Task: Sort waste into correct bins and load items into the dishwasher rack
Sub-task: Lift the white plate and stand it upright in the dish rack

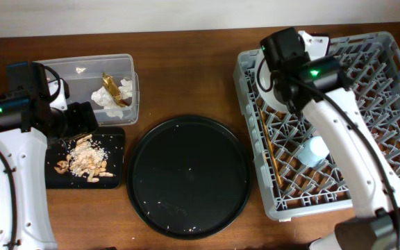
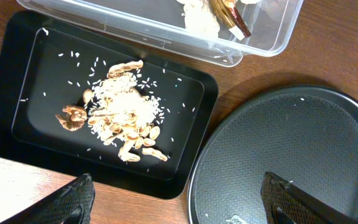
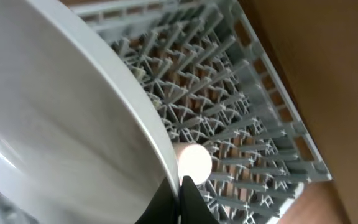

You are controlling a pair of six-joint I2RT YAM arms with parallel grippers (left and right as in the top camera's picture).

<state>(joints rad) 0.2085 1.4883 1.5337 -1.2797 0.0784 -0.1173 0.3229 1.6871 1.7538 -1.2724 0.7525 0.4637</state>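
Overhead: right arm (image 1: 339, 132) over rack (image 1: 244, 76), plate (image 1: 273, 98) at rack's 10 o'clock corner, mostly hidden under wrist. Racked toward 6 o'clock: chopsticks (image 1: 269, 149), blue cup (image 1: 316, 151). Best: lower plate on edge between peg rows (image 1: 367, 90), clear of both; release once pegs brace it.

Left wrist: left gripper (image 2: 185, 208) spread wide, empty, above scraps (image 2: 120, 118) on black tray (image 2: 11, 124).

Right wrist: right gripper (image 3: 174, 198) pinched on plate rim; both fingertips visible; pale blob (image 3: 194, 160) at 5 o'clock unidentifiable.

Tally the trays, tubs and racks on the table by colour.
Black: 2 (flat tray, round tray)
Clear: 1 (tub)
Grey: 1 (dishwasher rack)
Total: 4
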